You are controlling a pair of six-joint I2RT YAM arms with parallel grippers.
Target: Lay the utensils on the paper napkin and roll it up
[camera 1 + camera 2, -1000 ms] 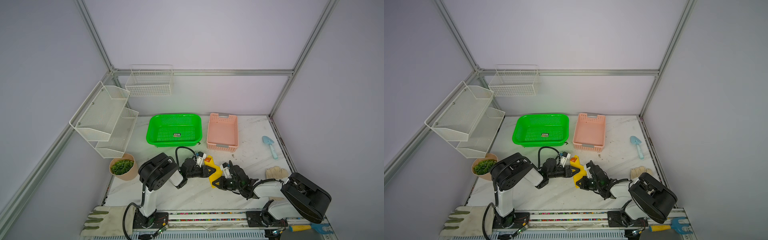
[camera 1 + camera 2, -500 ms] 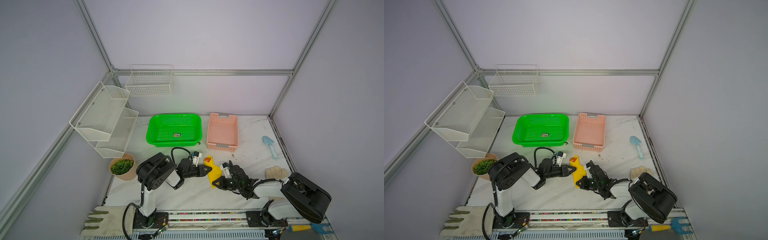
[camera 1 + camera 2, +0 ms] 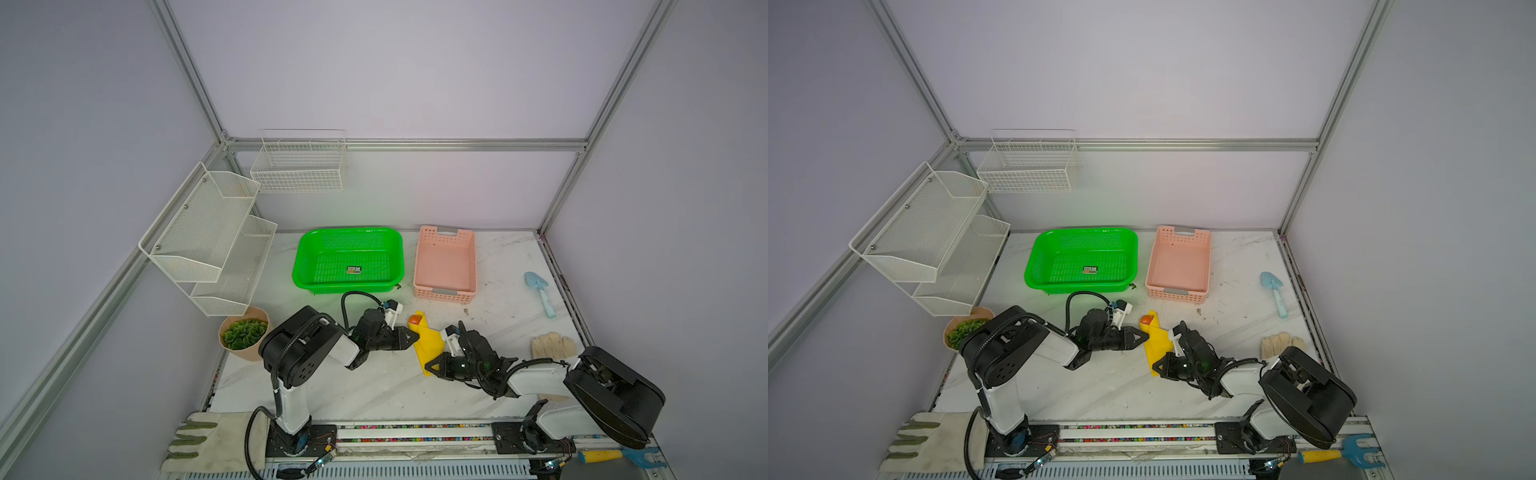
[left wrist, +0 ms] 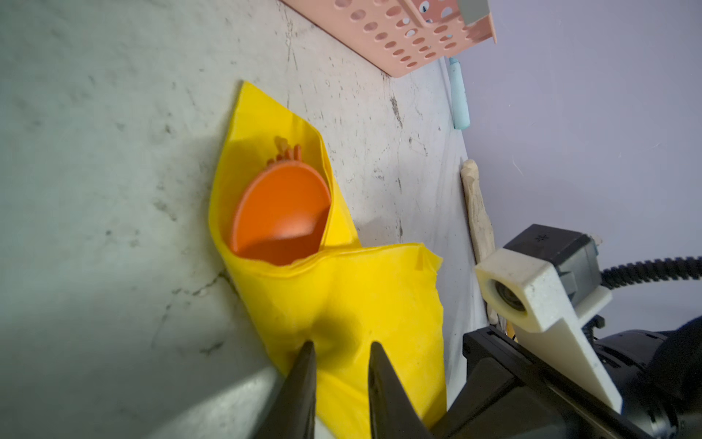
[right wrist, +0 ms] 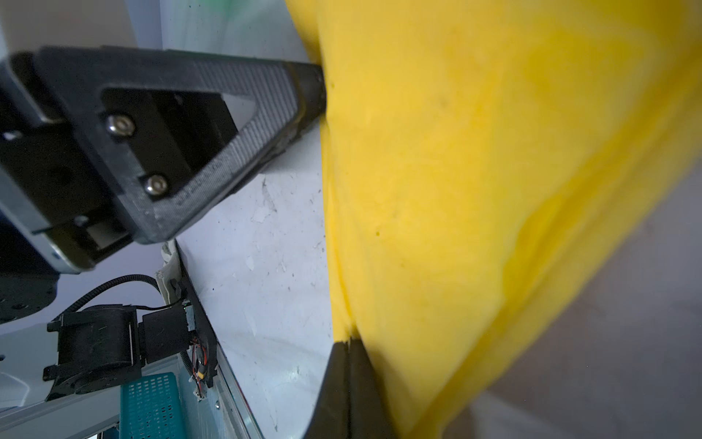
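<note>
My right end effector (image 5: 347, 346) is clamped on the near end of the paper napkin (image 3: 429, 341). The napkin lies partly rolled on the desk (image 3: 374, 386), in front of the pink basket (image 3: 444, 266). My left end effector (image 4: 340, 344) has its jaws narrowly apart against the roll's side, and I cannot tell whether they pinch it. At the roll's open far end show the bowl of the orange spoon (image 4: 281, 220) and the tines of the fork (image 4: 289, 152).
</note>
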